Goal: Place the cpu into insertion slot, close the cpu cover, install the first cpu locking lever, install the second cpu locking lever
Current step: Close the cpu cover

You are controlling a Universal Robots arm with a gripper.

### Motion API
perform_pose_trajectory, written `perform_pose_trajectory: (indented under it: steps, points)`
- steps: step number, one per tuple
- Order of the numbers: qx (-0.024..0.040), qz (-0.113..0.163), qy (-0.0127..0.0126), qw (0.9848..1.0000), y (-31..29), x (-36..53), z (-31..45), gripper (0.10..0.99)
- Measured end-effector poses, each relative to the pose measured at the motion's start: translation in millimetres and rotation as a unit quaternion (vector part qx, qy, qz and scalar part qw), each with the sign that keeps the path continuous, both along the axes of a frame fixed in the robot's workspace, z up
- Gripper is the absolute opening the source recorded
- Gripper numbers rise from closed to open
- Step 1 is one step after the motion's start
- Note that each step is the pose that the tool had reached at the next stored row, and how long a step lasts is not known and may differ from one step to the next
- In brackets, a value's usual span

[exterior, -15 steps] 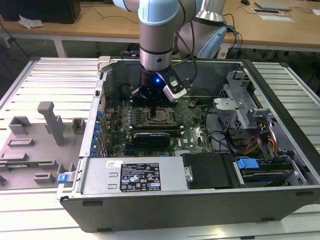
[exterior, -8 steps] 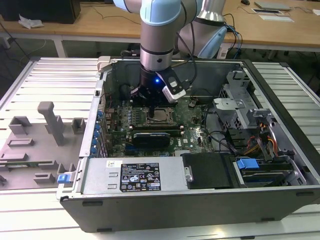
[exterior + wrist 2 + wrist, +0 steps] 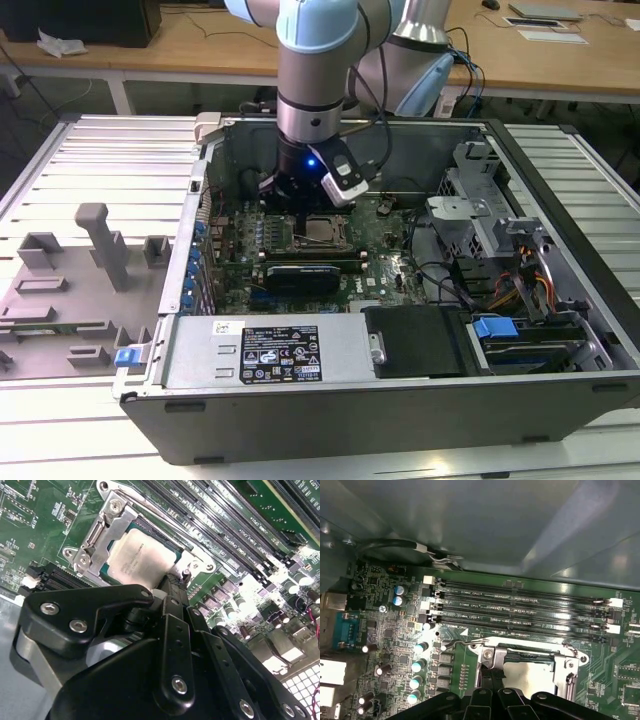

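The cpu (image 3: 142, 555), silver-grey top up, lies in the insertion slot (image 3: 322, 232) on the green board. The cpu cover (image 3: 102, 535), a metal frame, lies down over the chip's edges, and the chip shows through its window (image 3: 525, 672). My gripper (image 3: 172, 582) has its black fingers together and shut, with the tips at one corner of the socket frame. In the first wrist view the gripper (image 3: 492, 672) meets the cover's edge. A thin wire locking lever (image 3: 457, 643) sticks out beside that corner. In the exterior view the gripper (image 3: 300, 212) hangs just off the socket, toward the exterior view's left.
Long black memory slots (image 3: 520, 612) run beside the socket, and capacitors (image 3: 420, 665) stand near it. The case wall (image 3: 470, 520) rises close behind. A black card (image 3: 305, 275), a drive cage (image 3: 470, 215) and cables fill the case. Grey fixtures (image 3: 80, 270) sit outside it.
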State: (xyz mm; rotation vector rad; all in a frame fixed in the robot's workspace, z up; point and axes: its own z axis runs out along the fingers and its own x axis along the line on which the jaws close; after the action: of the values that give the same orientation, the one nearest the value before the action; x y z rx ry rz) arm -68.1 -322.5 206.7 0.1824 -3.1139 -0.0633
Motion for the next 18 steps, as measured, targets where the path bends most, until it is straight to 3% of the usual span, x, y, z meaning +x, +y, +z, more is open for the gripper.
perform_pose_trajectory:
  steps: [13,18]
  points:
    - [0.0000,0.000,0.0000,1.0000,0.1,4.1,-1.6,0.106]
    - [0.0015,0.000,-0.0001,1.0000,0.1,4.5,1.8,0.106]
